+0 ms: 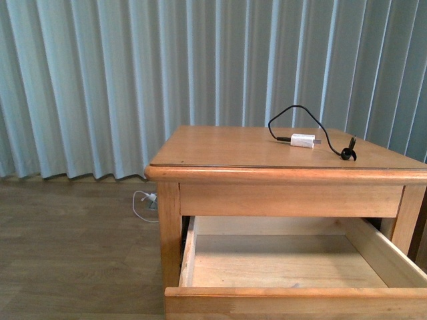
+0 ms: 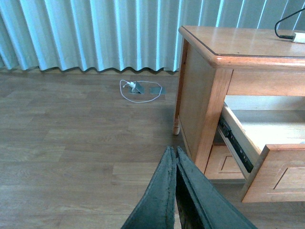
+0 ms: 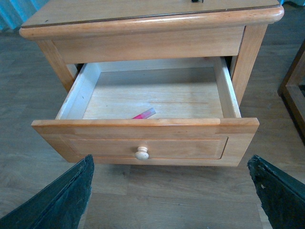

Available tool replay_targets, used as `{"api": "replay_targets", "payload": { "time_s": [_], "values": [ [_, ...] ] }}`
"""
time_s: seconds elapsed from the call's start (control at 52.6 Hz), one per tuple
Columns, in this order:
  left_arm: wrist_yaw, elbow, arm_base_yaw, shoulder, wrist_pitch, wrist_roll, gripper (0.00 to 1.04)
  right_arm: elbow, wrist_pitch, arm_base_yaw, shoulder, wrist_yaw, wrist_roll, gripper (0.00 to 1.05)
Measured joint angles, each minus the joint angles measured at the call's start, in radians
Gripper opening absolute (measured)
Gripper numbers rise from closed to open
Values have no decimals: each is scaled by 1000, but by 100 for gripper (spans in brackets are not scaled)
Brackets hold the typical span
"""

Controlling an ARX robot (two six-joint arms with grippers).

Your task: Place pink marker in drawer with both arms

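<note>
The pink marker (image 3: pixel 144 114) lies on the floor of the drawer (image 3: pixel 190 148), near its front panel and a little left of centre, set at a slant. Only the right wrist view shows it, and even there the panel's top edge hides its lower end. The drawer stands pulled well out of the nightstand (image 1: pixel 233 150), with its round knob (image 3: pixel 141 153) facing the camera.

In the front view the near strip of the drawer floor is cut off by the front rim, so the marker's place cannot be seen. That view alone shows the whole white charger plug (image 1: pixel 302 141) with its black cable (image 1: pixel 313 120) on the nightstand top.

The right gripper (image 3: pixel 170 160) hangs in front of the drawer, its fingers (image 3: pixel 71 195) spread wide and empty. The left gripper (image 2: pixel 174 150), seen only in its own wrist view, is pressed together with nothing between the fingers, off to the nightstand's side above the wooden floor (image 2: pixel 71 143). A white cord (image 2: pixel 138 88) lies by the curtain (image 1: pixel 133 80). The lower drawer (image 2: pixel 224 164) is mostly hidden.
</note>
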Motion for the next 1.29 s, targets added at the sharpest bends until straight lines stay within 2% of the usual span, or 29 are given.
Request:
{"api": "replay_targets", "payload": {
  "time_s": [0.095, 0.342, 0.532, 0.57, 0.627, 0.684, 0.779, 0.855, 0.931, 1.083, 1.292],
  "values": [
    [1, 0, 0, -124, -143, 0, 4, 0, 0, 0, 0, 1, 0, 96],
    [1, 0, 0, -145, -151, 0, 6, 0, 0, 0, 0, 0, 0, 96],
    [0, 0, 0, -145, -151, 0, 40, 0, 0, 0, 0, 0, 0, 96],
    [0, 0, 0, -145, -151, 0, 50, -3, 5, 2, -2, 14, -8, 96],
    [0, 0, 0, -145, -152, 0, 63, -59, 158, 45, -11, 199, -85, 96],
    [0, 0, 0, -145, -152, 0, 72, -69, 183, 59, -8, 275, -130, 96],
    [0, 0, 0, -145, -152, 0, 89, -54, 70, 56, 26, 246, -132, 96],
    [0, 0, 0, -145, -152, 1, 100, -41, -12, 50, 75, 179, -105, 96],
    [0, 0, 0, -145, -152, 1, 99, -27, -42, 27, 190, 89, -91, 96],
    [0, 0, 0, -146, -152, 1, 99, 17, 56, -23, 397, 3, -89, 96],
    [0, 0, 0, -146, -152, 1, 99, 127, 231, -30, 754, -26, -71, 96]
  ]
}}
